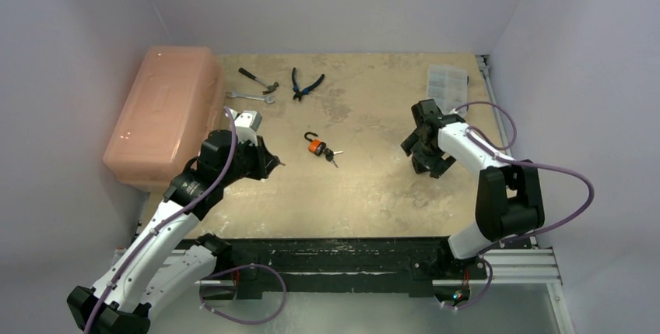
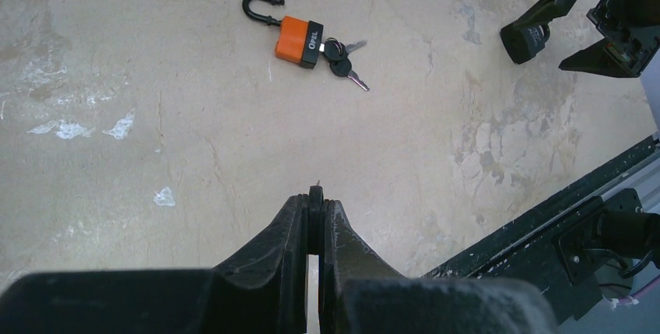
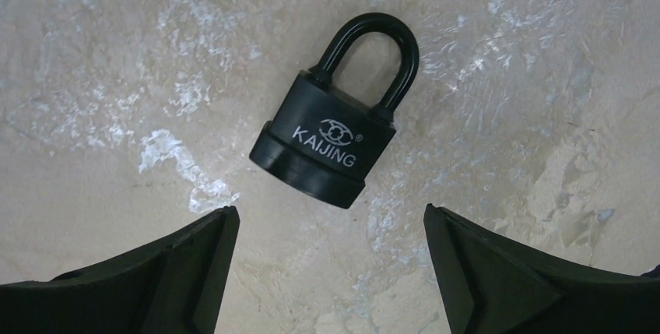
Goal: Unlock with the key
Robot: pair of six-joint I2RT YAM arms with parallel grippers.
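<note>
A black padlock marked KAIJING [image 3: 331, 135], shackle closed, lies flat on the table. My right gripper [image 3: 331, 213] hovers over it, open, with the lock's base just beyond the fingertips. In the top view the right gripper [image 1: 424, 151] covers this lock. My left gripper [image 2: 315, 194] is shut on a small black-headed key [image 2: 315, 191], whose thin metal tip pokes out past the fingertips. It hangs above bare table at the left-centre [image 1: 272, 161]. An orange padlock [image 2: 298, 40] with its shackle open and a bunch of keys [image 2: 342, 61] in its base lies in the middle [image 1: 315, 147].
A pink plastic box [image 1: 163, 112] stands at the left edge. A hammer [image 1: 257, 79], a wrench [image 1: 251, 97] and pliers [image 1: 306, 83] lie at the back. A clear parts case [image 1: 447, 82] sits at the back right. A black rail [image 1: 350, 252] runs along the near edge.
</note>
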